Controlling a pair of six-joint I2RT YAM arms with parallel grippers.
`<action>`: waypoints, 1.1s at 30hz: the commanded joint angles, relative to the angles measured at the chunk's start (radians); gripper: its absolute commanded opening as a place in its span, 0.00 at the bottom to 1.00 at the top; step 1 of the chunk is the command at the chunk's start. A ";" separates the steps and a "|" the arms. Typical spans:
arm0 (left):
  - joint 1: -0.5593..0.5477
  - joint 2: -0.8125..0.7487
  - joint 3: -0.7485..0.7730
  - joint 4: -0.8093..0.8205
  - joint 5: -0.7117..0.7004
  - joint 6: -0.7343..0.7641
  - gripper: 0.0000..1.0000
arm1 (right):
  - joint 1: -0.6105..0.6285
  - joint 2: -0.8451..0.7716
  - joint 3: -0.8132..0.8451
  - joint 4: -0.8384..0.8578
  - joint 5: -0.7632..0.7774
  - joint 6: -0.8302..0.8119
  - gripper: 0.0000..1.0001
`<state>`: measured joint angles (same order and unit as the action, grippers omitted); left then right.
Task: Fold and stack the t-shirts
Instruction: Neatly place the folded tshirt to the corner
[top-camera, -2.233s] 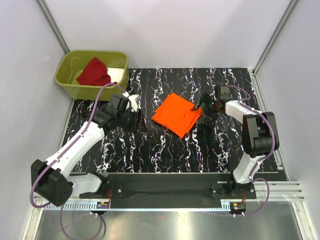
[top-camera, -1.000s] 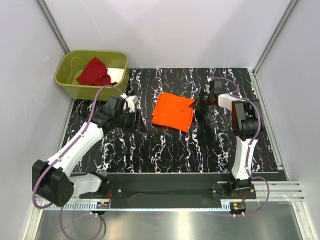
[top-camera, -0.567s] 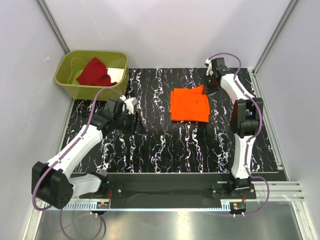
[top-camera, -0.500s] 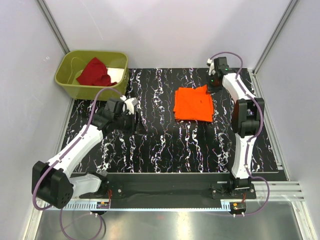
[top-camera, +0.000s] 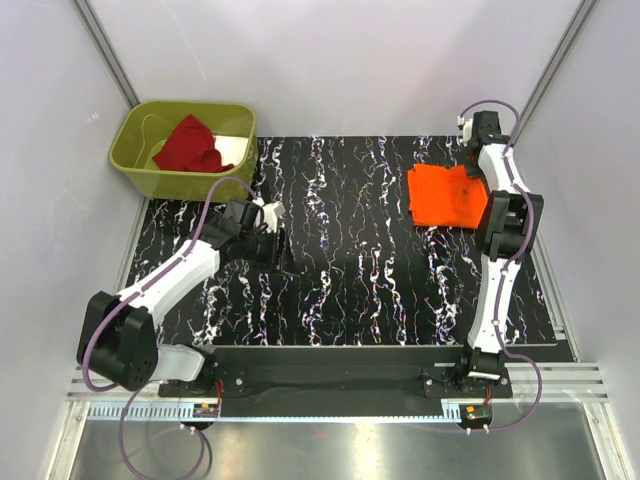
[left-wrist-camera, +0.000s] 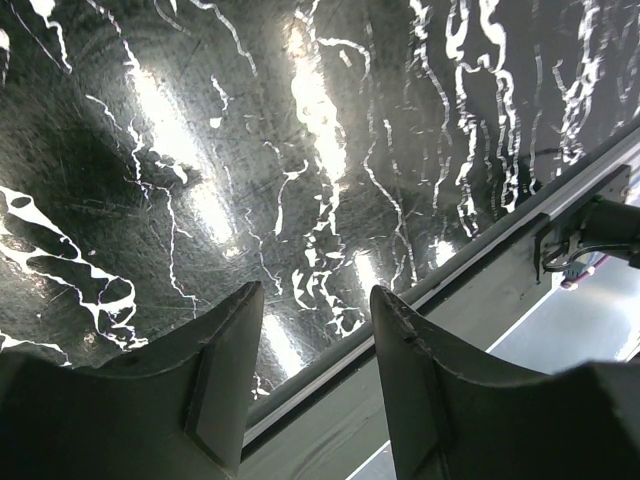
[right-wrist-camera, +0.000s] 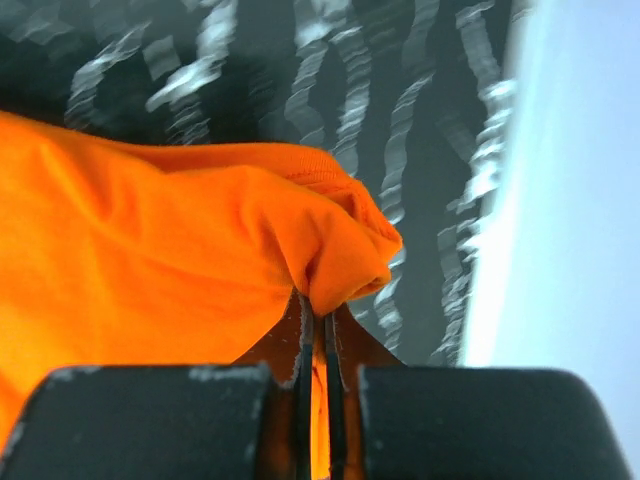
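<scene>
The orange t-shirt (top-camera: 445, 197) lies folded flat at the table's back right. My right gripper (top-camera: 477, 168) is at its far right corner, shut on a bunched fold of the orange cloth (right-wrist-camera: 150, 260); in the right wrist view the gripper (right-wrist-camera: 318, 312) pinches that fold between closed jaws. The dark red t-shirt (top-camera: 188, 146) lies crumpled inside the olive-green bin (top-camera: 150, 183) at the back left. My left gripper (top-camera: 277, 243) hovers over the left middle of the table, open, and in the left wrist view the gripper (left-wrist-camera: 317, 292) has nothing between its fingers.
The black marbled table (top-camera: 340, 280) is bounded by white walls; the right wall (right-wrist-camera: 580, 200) is close beside the held shirt corner. The table's metal front rail (left-wrist-camera: 470, 270) shows under the left gripper.
My right gripper has dragged the orange shirt from the table's middle to the back right, near the wall. The left arm has shifted only slightly and stays open.
</scene>
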<state>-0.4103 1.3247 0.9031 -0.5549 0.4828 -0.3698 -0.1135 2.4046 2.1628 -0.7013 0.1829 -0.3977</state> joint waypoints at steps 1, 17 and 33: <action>0.004 0.028 0.002 0.055 0.033 0.023 0.52 | -0.037 0.062 0.152 0.104 0.105 -0.076 0.00; 0.001 0.160 0.071 -0.002 0.002 0.051 0.50 | -0.098 0.361 0.443 0.402 0.090 -0.014 0.00; -0.010 0.231 0.091 0.038 0.014 0.008 0.50 | -0.106 0.490 0.578 0.503 0.171 0.114 0.00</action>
<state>-0.4171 1.5463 0.9627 -0.5648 0.4835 -0.3454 -0.2146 2.8815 2.6778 -0.2710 0.3202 -0.3225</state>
